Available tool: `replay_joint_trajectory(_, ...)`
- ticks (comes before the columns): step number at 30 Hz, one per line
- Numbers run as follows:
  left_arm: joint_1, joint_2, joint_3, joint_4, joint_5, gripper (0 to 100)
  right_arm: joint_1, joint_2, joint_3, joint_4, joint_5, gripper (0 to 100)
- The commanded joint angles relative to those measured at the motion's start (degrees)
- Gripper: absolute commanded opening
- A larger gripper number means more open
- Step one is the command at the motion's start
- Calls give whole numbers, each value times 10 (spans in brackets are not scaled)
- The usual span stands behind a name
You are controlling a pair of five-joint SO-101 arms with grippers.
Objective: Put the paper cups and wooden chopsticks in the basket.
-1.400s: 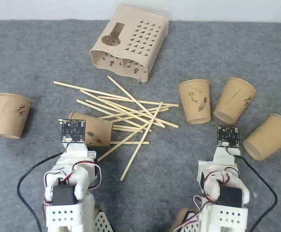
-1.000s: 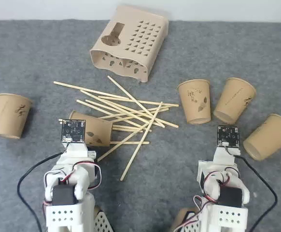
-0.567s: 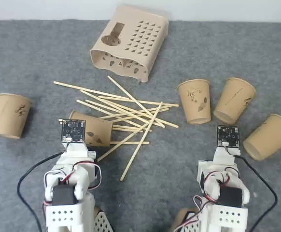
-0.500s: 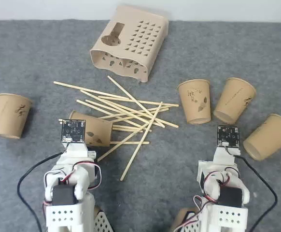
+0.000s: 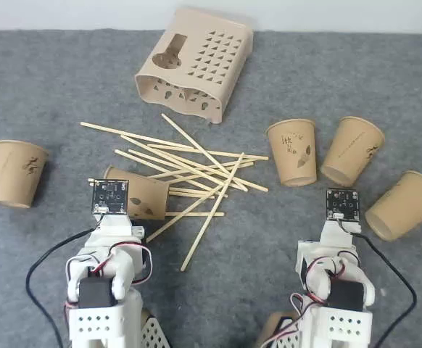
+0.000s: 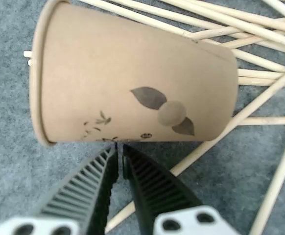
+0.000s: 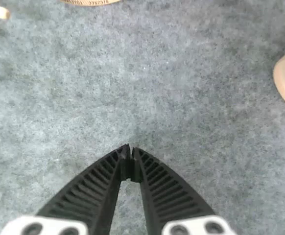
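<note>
High view, left to right: far-left cup (image 5: 19,174) lies alone on its side, well apart from the rest. Left arm (image 5: 109,239) sits right behind the lying cup (image 5: 142,194). In left wrist view the left gripper (image 6: 119,152) has its jaws pressed together with nothing between them, tips just beside that cup's side wall; touching or not, can't tell.

Key relation: the cup is straight ahead of the tips, long axis crosswise to the reach. Its rim points toward the far-left cup and its narrow end appears to lie on some of the chopsticks (image 5: 189,168).

My read: the jaws must spread and take the rim or straddle the wall; closed, they'd only shove it, and the round wall will likely roll.

Chopsticks are a loose crossed fan mid-table, between the arms and the basket (image 5: 194,64) at the far edge, apparently tipped on its side. Three cups (image 5: 352,150) lie right of the pile, ahead of the right arm (image 5: 339,246). Right gripper (image 7: 130,164) is also pinched closed, empty, over bare carpet (image 7: 181,98).

Left arm is nearer the lying cup, right arm nearer the three. The carpet is grippy, so thin sticks will be hard to get under. Room around the cups is fine; the sticks overlap.
</note>
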Motion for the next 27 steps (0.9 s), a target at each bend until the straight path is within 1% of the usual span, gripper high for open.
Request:
replay_joint_trajectory(1, 0, -10, -4, 2, -2, 14, 4, -9, 11, -12, -4, 8)
replay_joint_trajectory(20, 0, -10, -4, 2, -2, 14, 4, -9, 11, -12, -4, 8)
replay_joint_trajectory(24, 4, -10, -4, 2, -2, 14, -29, -9, 11, -11, -4, 9)
replay_joint_trajectory(27, 37, -10, -4, 2, -2, 14, -47, -9, 11, -11, -4, 8)
